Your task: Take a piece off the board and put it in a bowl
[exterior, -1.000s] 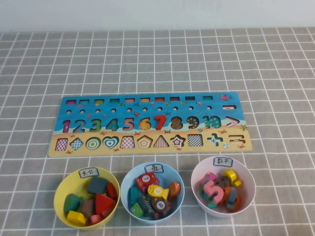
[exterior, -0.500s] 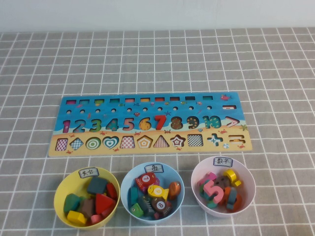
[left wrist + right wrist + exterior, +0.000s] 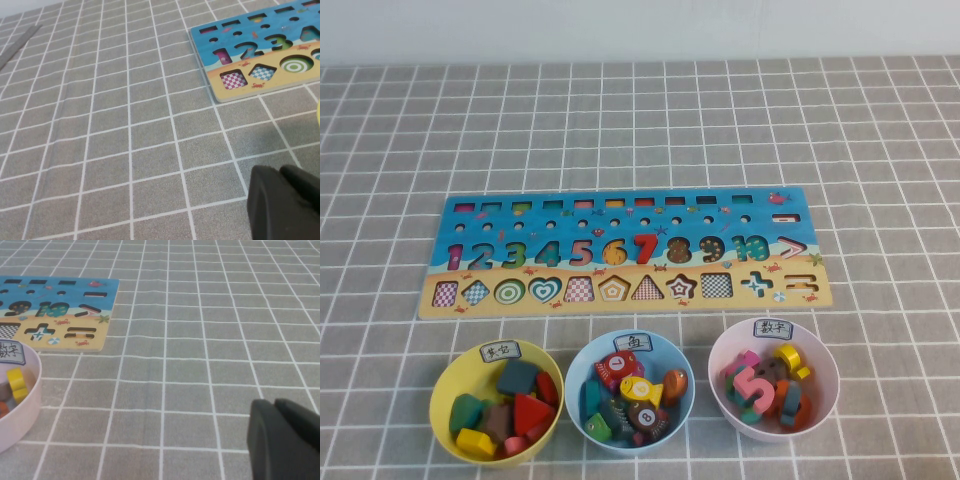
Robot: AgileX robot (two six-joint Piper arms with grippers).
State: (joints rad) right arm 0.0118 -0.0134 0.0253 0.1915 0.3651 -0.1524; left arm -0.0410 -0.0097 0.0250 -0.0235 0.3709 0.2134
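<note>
The dark numeral 8 recess is empty on the blue and sandy board, between the red 7 and the 9. The pale pink bowl with its white label stands in front of the board's right end and holds several number pieces. Neither arm shows in the high view. My left gripper is shut and empty, over the cloth left of the board. My right gripper is shut and empty over the cloth right of the board and the pink bowl.
A yellow bowl of shape pieces and a light blue bowl of fish pieces stand in a row left of the pink bowl. A grey checked cloth covers the table.
</note>
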